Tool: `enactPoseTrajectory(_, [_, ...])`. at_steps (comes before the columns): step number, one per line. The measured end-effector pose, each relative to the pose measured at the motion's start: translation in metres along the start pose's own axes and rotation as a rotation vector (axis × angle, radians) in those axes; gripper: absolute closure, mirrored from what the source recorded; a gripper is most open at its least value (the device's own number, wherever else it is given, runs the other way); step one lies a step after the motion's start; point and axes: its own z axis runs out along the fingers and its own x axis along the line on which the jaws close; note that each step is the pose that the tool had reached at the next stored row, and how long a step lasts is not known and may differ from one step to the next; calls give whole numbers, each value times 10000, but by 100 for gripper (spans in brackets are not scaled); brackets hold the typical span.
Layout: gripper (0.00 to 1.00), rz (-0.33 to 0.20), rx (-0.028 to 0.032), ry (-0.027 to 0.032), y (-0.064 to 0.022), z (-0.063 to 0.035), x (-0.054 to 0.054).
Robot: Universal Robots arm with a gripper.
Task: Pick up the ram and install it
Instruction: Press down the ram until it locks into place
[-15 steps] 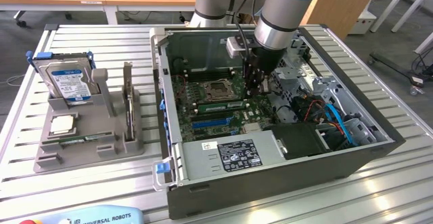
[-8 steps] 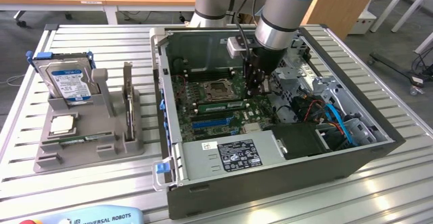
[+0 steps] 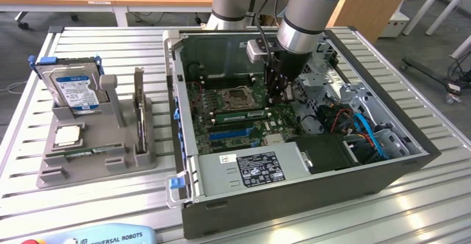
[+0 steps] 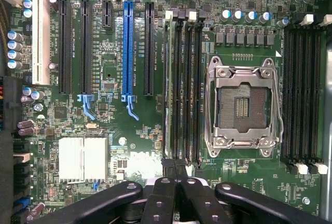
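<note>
Black two-finger gripper (image 3: 279, 92) hangs inside the open grey metal computer case (image 3: 294, 211), fingers pinched fully together with nothing between them, tips just above the green motherboard (image 4: 111, 73). The ram, a thin green circuit-board stick (image 3: 237, 112), already lies in a slot beside the empty silver CPU socket (image 4: 241, 105); in the wrist view it sits in the outermost black memory slot (image 4: 167, 84), on the side away from the socket, and reads as seated. The closed tips (image 4: 174, 169) line up with the end of that slot bank, probably so narrow fingers can press along the stick's top edge; contact can't be confirmed. Room is tight: case wall and drive cage with blue cables (image 3: 372, 131) crowd the exterior view's right, the grey power supply box (image 3: 250, 169) sits nearer the camera, the black and blue expansion slots (image 4: 127, 47) run parallel on the near side of the ram. Open space is mainly straight up. Outside the case, a grey plastic parts holder (image 3: 96, 155) carries a blue-labelled hard drive (image 3: 74, 89) and a square silver processor chip (image 3: 68, 135), well apart.
</note>
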Motion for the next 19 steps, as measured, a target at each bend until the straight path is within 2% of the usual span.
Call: enactPoseTrajectory(19, [90, 2, 0, -3, -1, 45, 7])
